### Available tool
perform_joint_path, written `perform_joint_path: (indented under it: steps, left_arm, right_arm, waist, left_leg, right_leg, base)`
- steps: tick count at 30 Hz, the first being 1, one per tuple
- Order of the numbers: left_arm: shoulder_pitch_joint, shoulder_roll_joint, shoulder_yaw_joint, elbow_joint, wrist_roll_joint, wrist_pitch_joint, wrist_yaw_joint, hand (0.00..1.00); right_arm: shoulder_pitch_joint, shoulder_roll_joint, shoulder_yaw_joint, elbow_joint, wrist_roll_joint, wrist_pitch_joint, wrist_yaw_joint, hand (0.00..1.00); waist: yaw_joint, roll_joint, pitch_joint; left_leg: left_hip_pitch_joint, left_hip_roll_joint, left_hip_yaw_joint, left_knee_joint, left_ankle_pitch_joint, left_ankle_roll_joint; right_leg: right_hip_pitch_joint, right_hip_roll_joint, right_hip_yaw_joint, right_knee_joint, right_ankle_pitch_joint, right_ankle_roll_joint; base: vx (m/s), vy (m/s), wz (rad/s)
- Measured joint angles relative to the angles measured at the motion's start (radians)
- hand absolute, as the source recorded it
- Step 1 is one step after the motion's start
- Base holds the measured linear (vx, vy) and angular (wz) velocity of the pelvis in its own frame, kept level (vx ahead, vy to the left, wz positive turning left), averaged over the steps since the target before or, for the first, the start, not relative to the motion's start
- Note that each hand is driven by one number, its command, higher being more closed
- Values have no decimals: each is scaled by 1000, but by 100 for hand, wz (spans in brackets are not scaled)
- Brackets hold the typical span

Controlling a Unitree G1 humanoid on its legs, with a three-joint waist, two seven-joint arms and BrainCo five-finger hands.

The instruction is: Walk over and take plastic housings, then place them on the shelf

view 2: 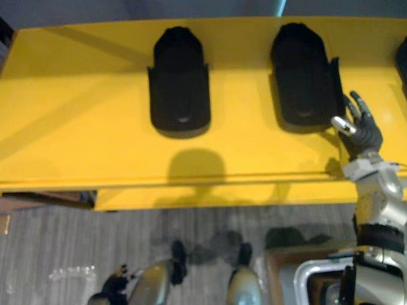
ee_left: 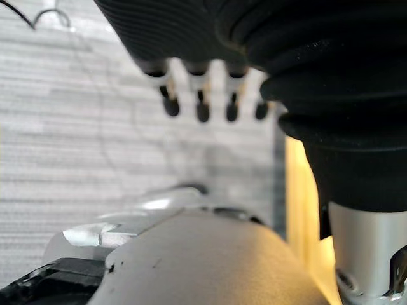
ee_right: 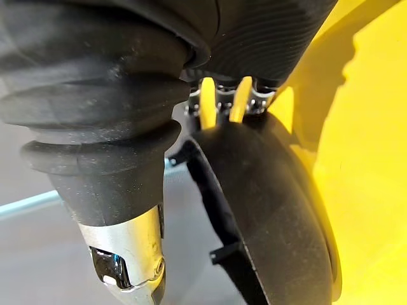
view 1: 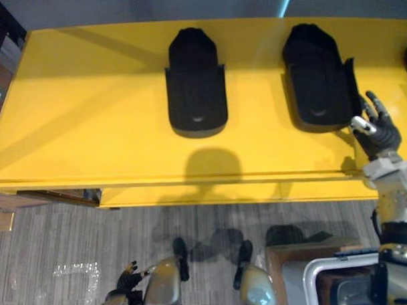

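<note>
A black housing (view 1: pixel 196 82) and a second housing (view 1: pixel 318 73) lay flat on the yellow shelf (view 1: pixel 91 108). The right hand (view 1: pixel 378 132) was just beside the second housing, fingers straight and spread. The left hand (view 1: pixel 127 279) hung low over the floor (view 1: pixel 67 235), fingers loose.

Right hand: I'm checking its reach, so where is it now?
In the eye views the right hand is at the right, over the yellow shelf, beside the right edge of the middle black housing.

Yellow shelf (view 1: pixel 91 122), black left housing (view 1: pixel 196 82) lying flat, right housing (view 1: pixel 318 76) with right robot hand (view 1: pixel 377 132) spread-fingered just beside its edge
</note>
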Motion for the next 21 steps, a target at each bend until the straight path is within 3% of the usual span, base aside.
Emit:
perform_joint_path:
  steps: [17,21]
  left_arm:
    - [0,7,0,0,6,1,0,0]
    - [6,7,0,0,7,0,0,0]
  right_arm:
    - [10,4,16,0,-1,6,1,0]
    - [25,20,18,0,-6,-23,-42,0]
  waist:
    - [0,-15,-14]
    - [1,-18,-41]
  left_leg:
    - [13,-9,-4,-39,23,-2]
    - [27,-16,-4,-77,41,-4]
  right_leg:
    - [1,-3,-3,-3,0,0]
    - [3,-4,-7,-11,0,0]
  base:
    - [0,-1,0]
    - [3,-2,1]
